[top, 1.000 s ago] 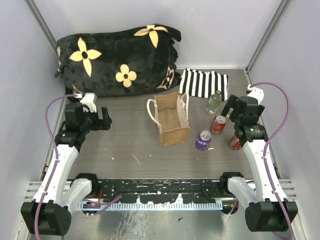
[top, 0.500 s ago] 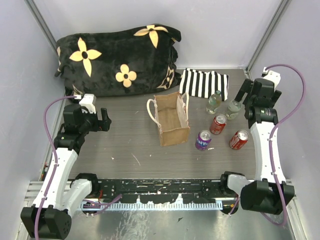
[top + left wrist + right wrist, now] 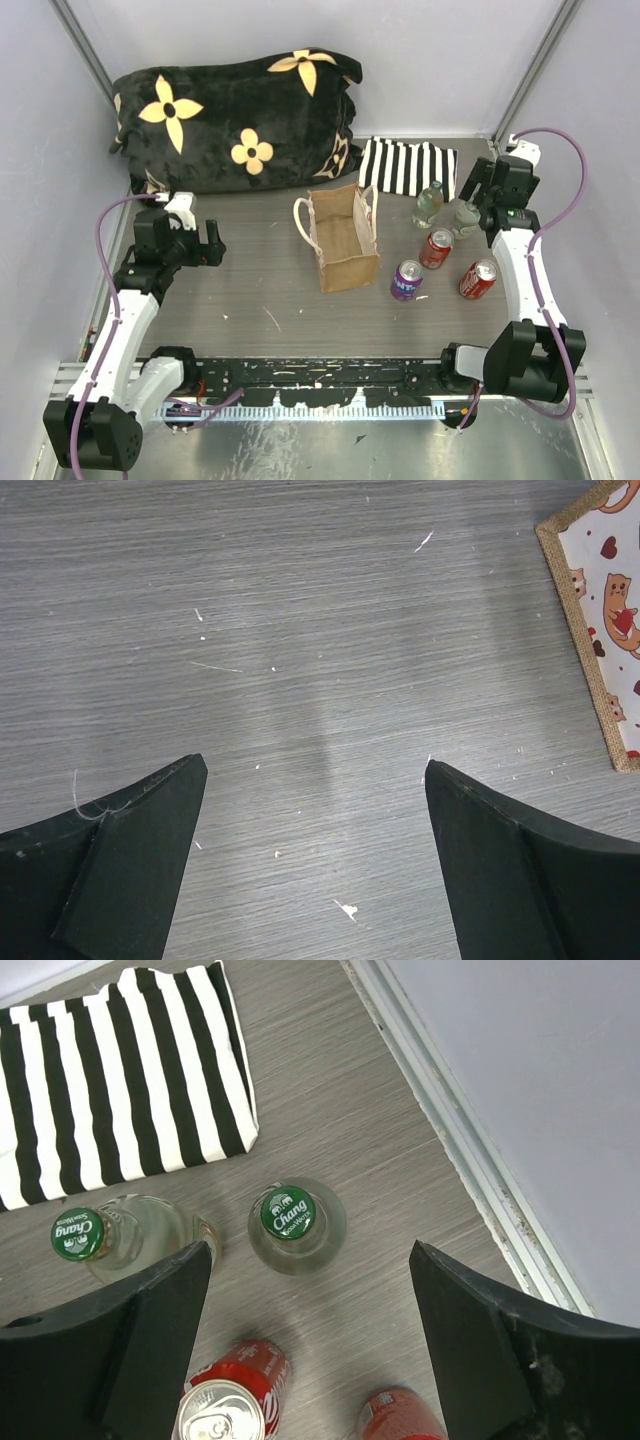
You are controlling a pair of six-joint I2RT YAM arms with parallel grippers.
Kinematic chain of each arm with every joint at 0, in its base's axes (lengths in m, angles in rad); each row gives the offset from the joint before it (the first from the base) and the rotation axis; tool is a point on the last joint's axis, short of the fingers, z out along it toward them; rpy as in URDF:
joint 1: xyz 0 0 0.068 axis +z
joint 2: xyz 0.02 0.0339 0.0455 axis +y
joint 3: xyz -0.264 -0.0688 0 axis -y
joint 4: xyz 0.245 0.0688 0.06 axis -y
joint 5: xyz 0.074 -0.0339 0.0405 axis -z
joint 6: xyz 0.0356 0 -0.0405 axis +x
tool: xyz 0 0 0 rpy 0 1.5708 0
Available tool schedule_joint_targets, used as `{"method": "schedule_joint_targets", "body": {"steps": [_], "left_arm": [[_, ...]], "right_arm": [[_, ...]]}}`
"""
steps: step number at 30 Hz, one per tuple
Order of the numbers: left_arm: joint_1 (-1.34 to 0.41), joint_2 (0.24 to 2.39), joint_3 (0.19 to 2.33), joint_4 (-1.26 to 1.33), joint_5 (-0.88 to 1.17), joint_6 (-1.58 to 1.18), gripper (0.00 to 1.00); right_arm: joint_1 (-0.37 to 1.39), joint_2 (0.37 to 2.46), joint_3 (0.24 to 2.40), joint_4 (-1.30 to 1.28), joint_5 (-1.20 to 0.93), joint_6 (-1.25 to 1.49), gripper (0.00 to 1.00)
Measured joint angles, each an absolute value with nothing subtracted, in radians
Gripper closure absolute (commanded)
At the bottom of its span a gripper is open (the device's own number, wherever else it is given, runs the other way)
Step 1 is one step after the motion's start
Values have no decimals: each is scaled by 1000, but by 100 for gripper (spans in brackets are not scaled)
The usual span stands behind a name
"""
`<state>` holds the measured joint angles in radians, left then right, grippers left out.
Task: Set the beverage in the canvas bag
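The right end effector [image 3: 308, 1260] is open wide and holds nothing. It hangs over the drinks and looks down on them. A glass bottle [image 3: 296, 1222] with a green cap sits almost right under it, in the gap between the two fingers and a little toward the tips. We see the cap as a round dot, so the bottle stands straight up and its long way points up at the end effector. I think this is the drink it will go for. It looks like it only has to go down and close around the neck.

A second bottle [image 3: 110, 1240] stands off to the left finger's side, close by. A red can [image 3: 225, 1410] lies back toward the wrist. The fingers have to slip down without bumping those two.

The canvas bag [image 3: 350, 268] stands open on the counter [image 3: 300, 600], well off to the left of the right end effector, past the other drinks.

The left end effector [image 3: 315, 765] is open wide too, with nothing in it and only bare counter below. The bag's edge is just off to its right. It is far from all the drinks, so the right arm is the one for this grab.
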<state>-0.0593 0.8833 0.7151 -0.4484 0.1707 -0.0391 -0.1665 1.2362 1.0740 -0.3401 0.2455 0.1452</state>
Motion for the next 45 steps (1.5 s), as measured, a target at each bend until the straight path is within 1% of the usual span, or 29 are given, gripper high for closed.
{"method": "schedule_joint_targets", "body": {"steps": [13, 21, 26, 45], "left_arm": [[-59, 922, 687, -417, 186, -99, 2], [-59, 936, 665, -414, 185, -113, 2], [-59, 964, 665, -409, 184, -114, 2], [-59, 1019, 665, -377, 184, -133, 2]], "right_arm": [[-167, 1262, 922, -128, 250, 160, 22], [-167, 1303, 876, -43, 260, 168, 22], [-167, 1313, 841, 10, 273, 173, 25], [-167, 1347, 807, 115, 292, 184, 32]]}}
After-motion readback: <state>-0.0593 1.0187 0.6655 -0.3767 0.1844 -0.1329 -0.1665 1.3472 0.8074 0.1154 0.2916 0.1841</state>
